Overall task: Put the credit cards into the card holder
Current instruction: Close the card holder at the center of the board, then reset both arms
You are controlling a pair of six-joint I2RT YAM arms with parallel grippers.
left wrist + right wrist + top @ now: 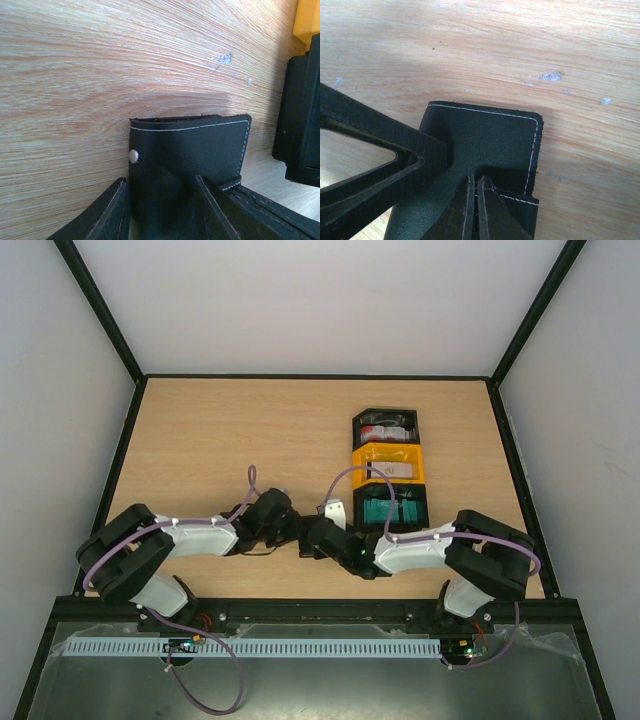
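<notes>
The black card holder (190, 145) lies on the wood between both grippers, its silver snap stud (133, 156) on the left edge. My left gripper (160, 179) straddles it with jaws partly apart. One finger sits beside the stud edge with a sliver of light between, the other over the leather. My right gripper (475, 177) is shut on a thin stitched edge of the card holder (485, 140). In the top view the two grippers (290, 530) (318, 535) meet at mid-table and hide it. The credit cards sit in bins: red-and-white (388, 428), beige (392, 468), teal (392, 510).
Three bins stand in a row right of centre: a black bin (357, 430), a yellow bin (358, 462) and a black bin (424, 502) nearest the right arm. A black frame (125, 440) edges the table. The nearest black bin (300, 130) stands close to the card holder.
</notes>
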